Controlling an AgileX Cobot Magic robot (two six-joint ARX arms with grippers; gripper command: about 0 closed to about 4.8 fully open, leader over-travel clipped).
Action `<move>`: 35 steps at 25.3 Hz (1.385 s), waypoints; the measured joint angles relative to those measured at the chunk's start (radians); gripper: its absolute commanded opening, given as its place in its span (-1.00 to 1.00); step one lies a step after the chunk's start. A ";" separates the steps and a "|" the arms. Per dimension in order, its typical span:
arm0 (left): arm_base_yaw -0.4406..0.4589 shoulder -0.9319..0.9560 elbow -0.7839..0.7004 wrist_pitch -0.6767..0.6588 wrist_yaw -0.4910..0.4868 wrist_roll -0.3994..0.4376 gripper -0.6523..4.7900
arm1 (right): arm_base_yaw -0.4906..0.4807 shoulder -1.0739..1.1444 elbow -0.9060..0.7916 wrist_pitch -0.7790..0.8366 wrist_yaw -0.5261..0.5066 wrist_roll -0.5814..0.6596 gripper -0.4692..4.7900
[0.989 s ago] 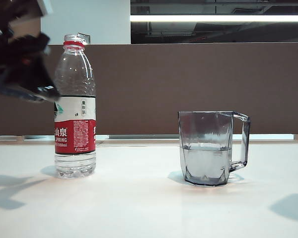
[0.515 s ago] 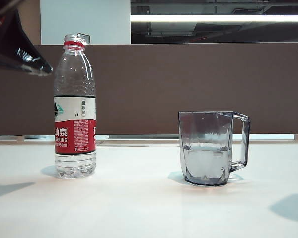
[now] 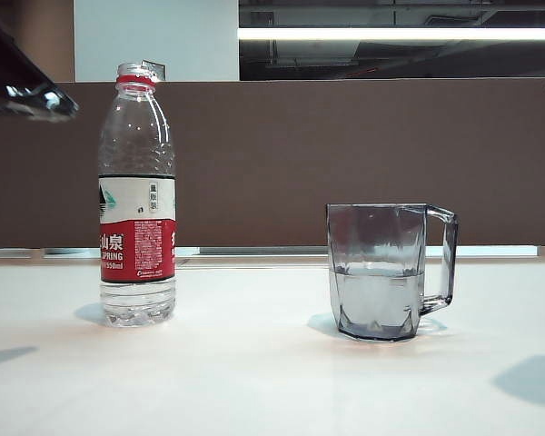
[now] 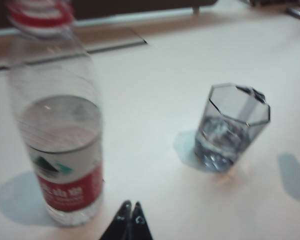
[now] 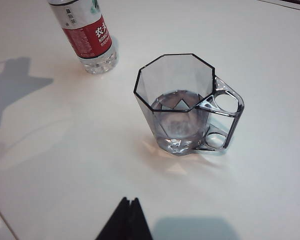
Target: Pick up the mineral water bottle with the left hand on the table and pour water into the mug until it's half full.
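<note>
The left gripper (image 4: 130, 210) has lifted away, closed like the right gripper (image 5: 129, 204); one mineral water bottle (image 3: 136, 195), one mug (image 3: 381, 271).

A brown partition wall (image 3: 345, 163) runs across the whole background behind the tabletop, with a pale strip (image 3: 490, 251) showing along its foot. Above it hangs a long white ceiling light (image 3: 400, 34) against dark ceiling structure (image 3: 400, 59), and to the upper left stands a pale blue-white wall panel (image 3: 195, 41) beside a tan one (image 3: 45, 41).
</note>
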 measured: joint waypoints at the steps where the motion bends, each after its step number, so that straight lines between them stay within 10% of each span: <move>1: 0.001 -0.026 -0.011 0.007 -0.012 0.000 -0.78 | 0.000 0.000 0.000 0.000 0.000 0.000 -0.82; 11: 0.128 -0.269 -0.077 0.024 -0.099 0.000 -0.78 | 0.000 0.000 0.000 0.000 0.000 0.000 -0.82; 24: 0.658 -0.492 -0.171 0.023 0.039 0.027 -0.78 | 0.000 0.000 0.000 0.000 0.000 0.000 -0.82; 35: 0.680 -0.482 -0.298 0.066 0.043 0.073 -0.78 | 0.000 -0.008 0.000 -0.001 0.000 0.000 -0.82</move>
